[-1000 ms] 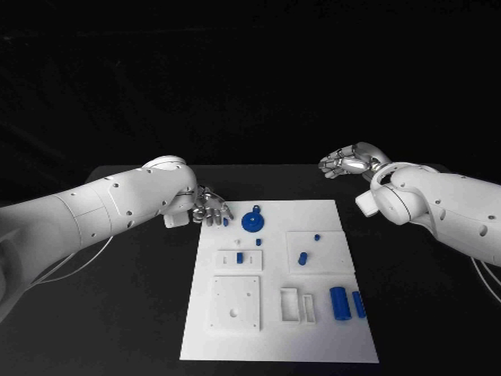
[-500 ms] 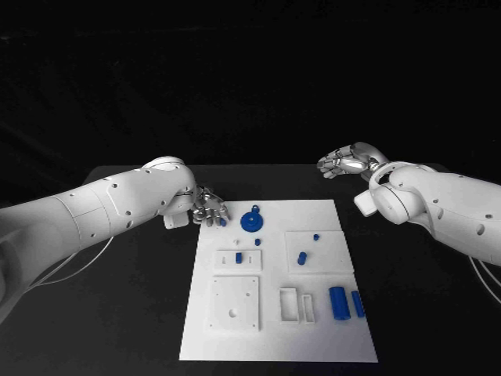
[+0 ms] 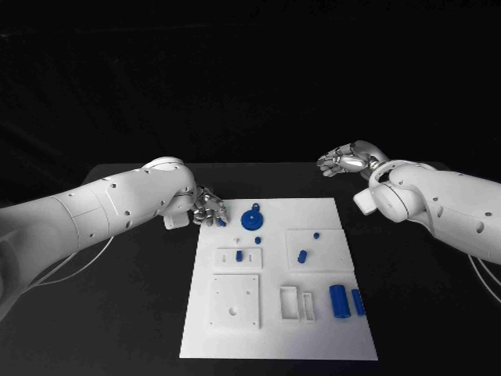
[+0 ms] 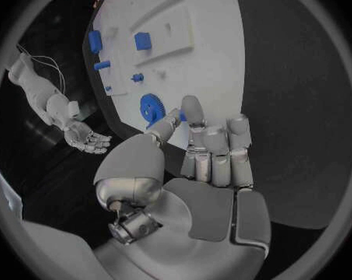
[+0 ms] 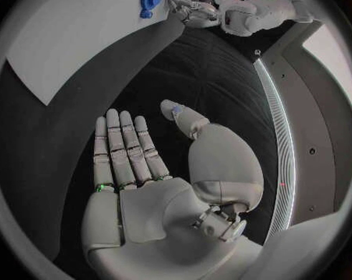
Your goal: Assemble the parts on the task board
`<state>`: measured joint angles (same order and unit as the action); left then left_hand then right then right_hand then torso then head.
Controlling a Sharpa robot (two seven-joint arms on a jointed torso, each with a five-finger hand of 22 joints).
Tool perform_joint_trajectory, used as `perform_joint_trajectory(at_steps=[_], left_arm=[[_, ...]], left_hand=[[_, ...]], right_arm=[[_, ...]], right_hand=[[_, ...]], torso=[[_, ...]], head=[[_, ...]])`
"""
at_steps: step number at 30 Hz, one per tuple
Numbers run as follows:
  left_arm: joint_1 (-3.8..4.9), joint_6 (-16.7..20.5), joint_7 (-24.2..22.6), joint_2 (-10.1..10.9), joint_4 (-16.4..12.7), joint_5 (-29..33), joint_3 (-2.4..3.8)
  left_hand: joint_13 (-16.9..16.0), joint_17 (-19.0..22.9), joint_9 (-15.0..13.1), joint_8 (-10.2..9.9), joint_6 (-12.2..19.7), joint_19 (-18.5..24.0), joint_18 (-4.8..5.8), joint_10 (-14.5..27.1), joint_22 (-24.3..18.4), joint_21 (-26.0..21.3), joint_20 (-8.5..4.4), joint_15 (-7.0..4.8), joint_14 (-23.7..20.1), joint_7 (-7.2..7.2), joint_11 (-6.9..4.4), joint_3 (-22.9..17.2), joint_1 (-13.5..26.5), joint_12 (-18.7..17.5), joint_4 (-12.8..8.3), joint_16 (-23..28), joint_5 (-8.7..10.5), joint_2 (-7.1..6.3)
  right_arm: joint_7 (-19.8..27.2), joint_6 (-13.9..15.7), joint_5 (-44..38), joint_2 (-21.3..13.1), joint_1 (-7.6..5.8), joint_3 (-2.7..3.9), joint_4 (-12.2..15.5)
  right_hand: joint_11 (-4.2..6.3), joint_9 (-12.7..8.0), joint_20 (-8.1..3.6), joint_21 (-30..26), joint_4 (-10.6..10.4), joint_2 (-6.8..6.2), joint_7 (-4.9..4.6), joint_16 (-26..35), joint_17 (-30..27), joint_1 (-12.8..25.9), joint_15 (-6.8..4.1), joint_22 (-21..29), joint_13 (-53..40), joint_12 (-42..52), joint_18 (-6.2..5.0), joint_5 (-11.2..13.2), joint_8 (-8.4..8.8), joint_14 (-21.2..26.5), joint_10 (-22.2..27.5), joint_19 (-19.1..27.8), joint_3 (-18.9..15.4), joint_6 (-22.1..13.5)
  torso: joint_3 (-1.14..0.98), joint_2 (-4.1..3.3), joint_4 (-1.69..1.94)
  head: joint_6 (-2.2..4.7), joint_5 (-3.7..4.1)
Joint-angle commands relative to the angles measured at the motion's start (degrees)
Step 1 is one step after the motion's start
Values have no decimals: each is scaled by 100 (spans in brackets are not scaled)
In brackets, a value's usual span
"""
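The left hand [image 3: 209, 208] pinches a small blue peg [image 3: 225, 222] at the task board's [image 3: 275, 329] far left corner, beside the blue gear [image 3: 252, 219] (probably for insertion). The right hand [image 3: 343, 161] waits open and empty beyond the board's far right corner.

Left hand [image 3: 209, 208] fingers cover most of a small blue part [image 3: 225, 222] at task board [image 3: 275, 337] far corner; part's shape too small to tell. Board cut off in wrist views.
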<state>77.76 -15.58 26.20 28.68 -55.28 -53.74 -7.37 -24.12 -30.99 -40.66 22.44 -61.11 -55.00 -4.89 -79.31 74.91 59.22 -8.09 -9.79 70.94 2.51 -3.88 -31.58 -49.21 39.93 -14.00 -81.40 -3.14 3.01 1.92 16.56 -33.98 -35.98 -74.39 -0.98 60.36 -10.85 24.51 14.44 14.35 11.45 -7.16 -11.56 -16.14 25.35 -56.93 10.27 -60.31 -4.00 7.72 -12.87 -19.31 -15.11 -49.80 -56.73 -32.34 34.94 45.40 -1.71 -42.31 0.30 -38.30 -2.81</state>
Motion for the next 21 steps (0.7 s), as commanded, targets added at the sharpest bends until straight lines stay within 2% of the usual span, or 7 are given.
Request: perform_joint_trajectory(at_steps=[1,5,10,17,21], left_arm=[[-1,197,-68,41,-88,80,2],[-1,339,-83,175,-282,187,5],[7,598,-53,588,-825,483,8],[42,1020,-36,1162,-1656,491,6],[40,1258,-75,1336,-1979,394,-5]], left_hand=[[15,-40,-102,116,-118,-79,56,-93,24,45,-586,-38,59,-43,-20,0,-127,40,-71,-58,-40,77],[20,-69,-136,169,-170,-113,56,-153,27,54,-597,-52,83,-62,-31,-3,-128,50,-92,-87,-80,88],[21,-84,-151,191,-189,-135,55,-184,28,61,-604,-59,101,-71,-39,-4,-123,55,-97,-102,-110,92],[21,-107,-177,233,-232,-190,47,-236,30,79,-624,-74,146,-90,-53,-8,-117,69,-106,-124,-160,64],[20,-112,-183,242,-241,-202,45,-248,29,81,-629,-78,158,-94,-58,-11,-119,74,-109,-129,-161,50]], right_arm=[[62,-70,28,0,1,3,-8],[62,-72,29,-4,1,3,-7],[60,-80,43,-27,1,3,4],[63,-75,56,-48,2,3,4],[65,-76,65,-58,6,3,11]], right_hand=[[-13,-8,12,-38,-11,-2,-82,-24,-9,35,4,-5,8,-27,-33,-37,-21,27,-18,10,-26,-44],[-13,-9,12,-38,-11,-2,-82,-24,-10,35,4,-6,8,-28,-34,-38,-22,28,-18,10,-27,-44],[-13,-10,12,-39,-11,-2,-82,-25,-11,35,4,-6,7,-28,-34,-39,-22,28,-18,11,-27,-45],[-14,-11,14,-40,-12,-4,-82,-26,-13,38,5,-7,8,-30,-35,-43,-23,29,-18,12,-30,-46],[-14,-13,15,-41,-15,-5,-83,-27,-14,43,5,-8,7,-32,-35,-48,-23,29,-18,12,-33,-47]], torso=[[2,7,4],[1,13,10],[-3,14,9],[-22,34,49],[-26,42,65]], head=[[-2,-5],[-5,-12],[-2,-33],[-27,-20],[-39,-9]])
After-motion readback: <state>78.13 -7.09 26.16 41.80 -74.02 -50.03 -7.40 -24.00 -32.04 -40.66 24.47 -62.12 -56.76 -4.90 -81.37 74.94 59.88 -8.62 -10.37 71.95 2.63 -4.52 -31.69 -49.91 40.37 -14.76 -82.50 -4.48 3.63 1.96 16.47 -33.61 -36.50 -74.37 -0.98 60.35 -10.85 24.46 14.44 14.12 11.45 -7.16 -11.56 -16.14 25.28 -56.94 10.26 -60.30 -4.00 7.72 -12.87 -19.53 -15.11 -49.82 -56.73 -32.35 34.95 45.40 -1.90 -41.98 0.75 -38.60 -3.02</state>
